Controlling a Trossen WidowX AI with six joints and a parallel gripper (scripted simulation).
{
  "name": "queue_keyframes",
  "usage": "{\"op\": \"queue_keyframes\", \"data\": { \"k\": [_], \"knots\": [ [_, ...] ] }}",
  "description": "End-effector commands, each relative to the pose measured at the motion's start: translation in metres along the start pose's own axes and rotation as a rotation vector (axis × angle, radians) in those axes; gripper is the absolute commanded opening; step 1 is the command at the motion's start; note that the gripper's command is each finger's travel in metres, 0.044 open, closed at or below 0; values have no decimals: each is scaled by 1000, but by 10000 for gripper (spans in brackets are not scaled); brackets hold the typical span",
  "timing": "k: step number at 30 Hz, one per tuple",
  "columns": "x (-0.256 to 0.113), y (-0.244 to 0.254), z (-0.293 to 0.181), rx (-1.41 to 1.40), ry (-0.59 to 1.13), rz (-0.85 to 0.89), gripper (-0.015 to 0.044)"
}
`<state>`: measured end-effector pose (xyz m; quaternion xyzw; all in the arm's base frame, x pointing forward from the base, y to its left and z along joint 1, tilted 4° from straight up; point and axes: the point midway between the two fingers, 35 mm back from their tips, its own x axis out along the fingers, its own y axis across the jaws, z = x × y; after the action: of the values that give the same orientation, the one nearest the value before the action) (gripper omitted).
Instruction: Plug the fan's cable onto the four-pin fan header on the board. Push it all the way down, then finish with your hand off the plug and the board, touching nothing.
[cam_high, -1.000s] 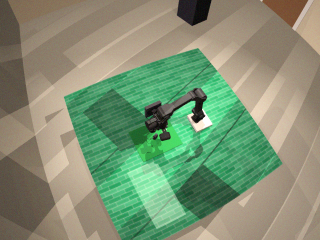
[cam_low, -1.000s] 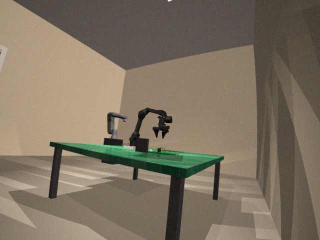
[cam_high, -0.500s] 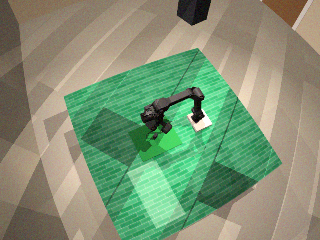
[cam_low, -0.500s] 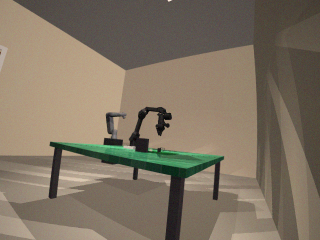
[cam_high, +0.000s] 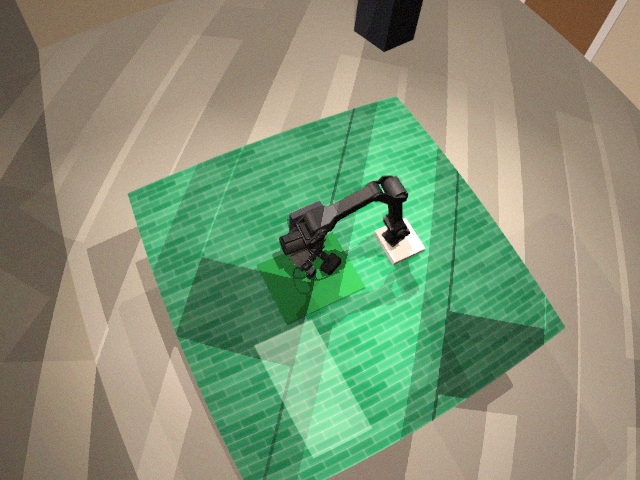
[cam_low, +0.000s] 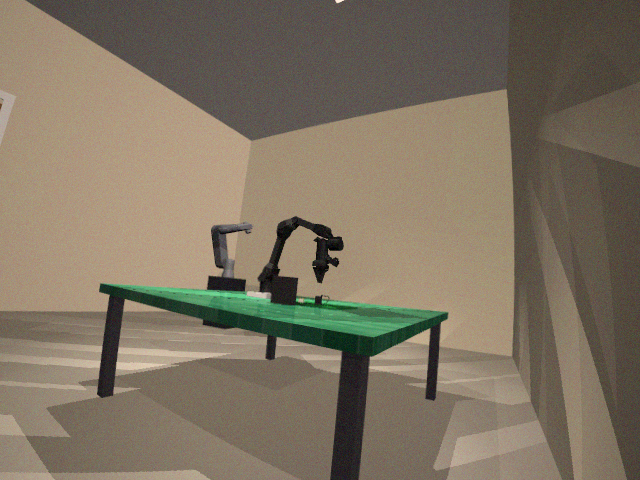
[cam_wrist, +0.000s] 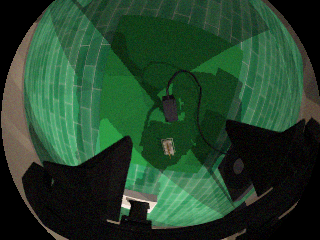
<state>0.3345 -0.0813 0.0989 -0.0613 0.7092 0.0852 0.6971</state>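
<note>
The fan cable's plug, a small black block, is on the green board. Its cable loops round to the dark square fan. The pale four-pin header stands apart from the plug, lower in the wrist view. My gripper is wide open and empty, pointing down above the board, with a gap over the plug in the exterior view. In the top view the arm hides the header and part of the fan; the plug cannot be made out there.
The arm's base stands on a white slab beside the board. The fan stands upright near the board, partly behind a finger in the wrist view. A pale rectangle marks the green table. A grey arm stands in the background.
</note>
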Motion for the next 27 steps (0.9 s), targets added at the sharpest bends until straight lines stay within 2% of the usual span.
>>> {"op": "queue_keyframes", "data": {
  "k": [1, 11, 27],
  "knots": [
    [42, 4, -7, -6, 13, 11, 440],
    [45, 4, -7, -6, 13, 11, 440],
    [70, 4, -6, -6, 13, 11, 440]
  ]
}}
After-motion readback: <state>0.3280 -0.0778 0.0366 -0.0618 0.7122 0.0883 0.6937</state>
